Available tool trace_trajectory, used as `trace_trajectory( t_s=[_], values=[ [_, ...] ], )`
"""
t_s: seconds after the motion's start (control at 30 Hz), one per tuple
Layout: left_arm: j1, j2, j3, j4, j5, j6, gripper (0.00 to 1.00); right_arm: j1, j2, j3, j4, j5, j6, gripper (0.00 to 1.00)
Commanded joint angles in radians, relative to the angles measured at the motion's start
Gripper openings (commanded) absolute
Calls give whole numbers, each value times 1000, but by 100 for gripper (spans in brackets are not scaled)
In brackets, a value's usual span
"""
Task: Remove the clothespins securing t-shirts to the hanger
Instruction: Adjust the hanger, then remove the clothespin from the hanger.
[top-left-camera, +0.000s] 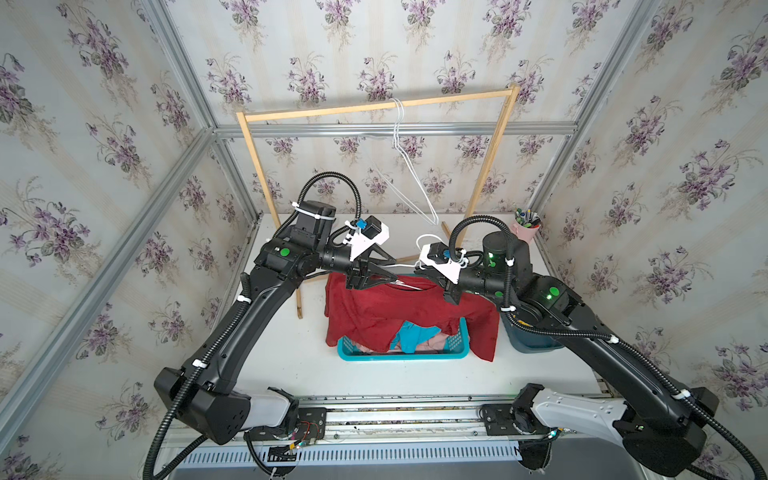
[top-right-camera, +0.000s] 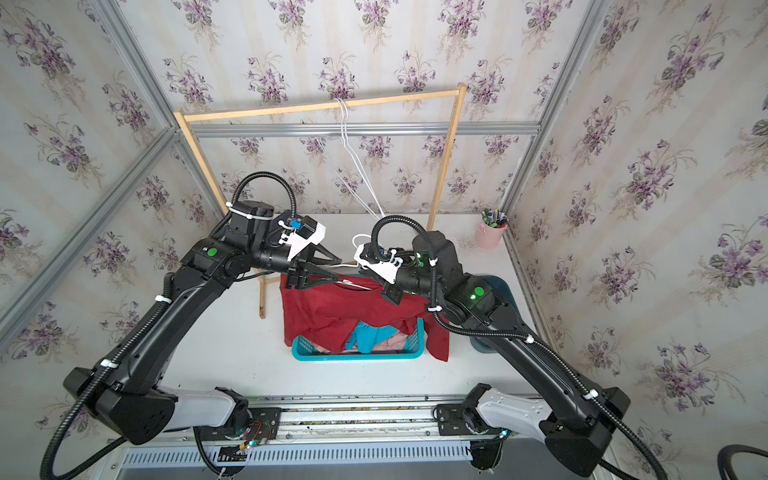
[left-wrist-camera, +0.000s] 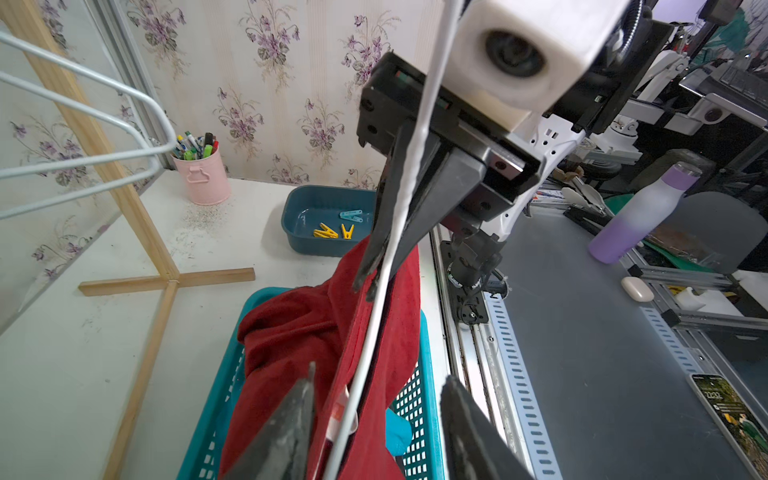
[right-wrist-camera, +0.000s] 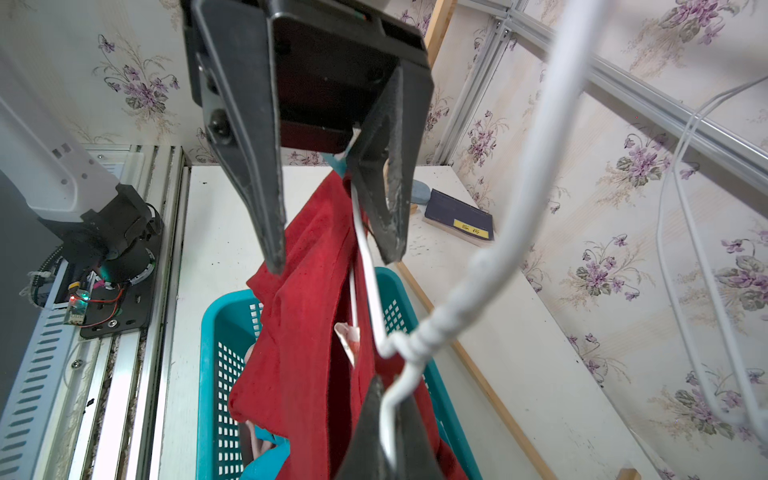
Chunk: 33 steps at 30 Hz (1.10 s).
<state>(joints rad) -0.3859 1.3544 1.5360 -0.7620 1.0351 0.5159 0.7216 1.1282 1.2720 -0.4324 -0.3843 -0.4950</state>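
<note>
A dark red t-shirt (top-left-camera: 395, 311) hangs on a white wire hanger (right-wrist-camera: 419, 345) over the teal basket (top-left-camera: 403, 355). My right gripper (right-wrist-camera: 388, 419) is shut on the hanger wire just below its twisted neck. My left gripper (left-wrist-camera: 380, 374) is open, its fingers straddling the wire and the red cloth without touching them. A turquoise t-shirt (top-left-camera: 411, 336) and a pale pink one (top-left-camera: 432, 343) lie in the basket. Two yellow clothespins (left-wrist-camera: 326, 231) and a light blue one (left-wrist-camera: 351, 215) lie in the dark blue bin (left-wrist-camera: 299, 224). I see a clothespin on the red shirt.
A wooden rack (top-left-camera: 374, 106) stands behind with empty white hangers (top-left-camera: 399, 137) on its bar. A pink cup of pens (top-left-camera: 525, 230) sits at the back right corner. A dark book (right-wrist-camera: 457, 216) lies on the table's left side.
</note>
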Motion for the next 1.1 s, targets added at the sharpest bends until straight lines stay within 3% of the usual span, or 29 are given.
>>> trace_trajectory(
  t_s=[0.0,0.2,0.37,0.87,1.07],
  values=[
    [38,-39,12,8,-18,43,62,-30,9,24,-8,-82,-49,0],
    [184,-170,-26,8,-70,133,65,-90,60,110,-122,-188,-99,0],
    [194,-272,-131,7,-212,320,66,-103,107,169,-181,-220,-125,0],
    [219,-254,-146,-84,-242,376,68,-110,136,205,-230,-263,-152,0],
    [221,-252,-159,-106,-216,374,58,-117,139,203,-221,-274,-152,0]
  ],
)
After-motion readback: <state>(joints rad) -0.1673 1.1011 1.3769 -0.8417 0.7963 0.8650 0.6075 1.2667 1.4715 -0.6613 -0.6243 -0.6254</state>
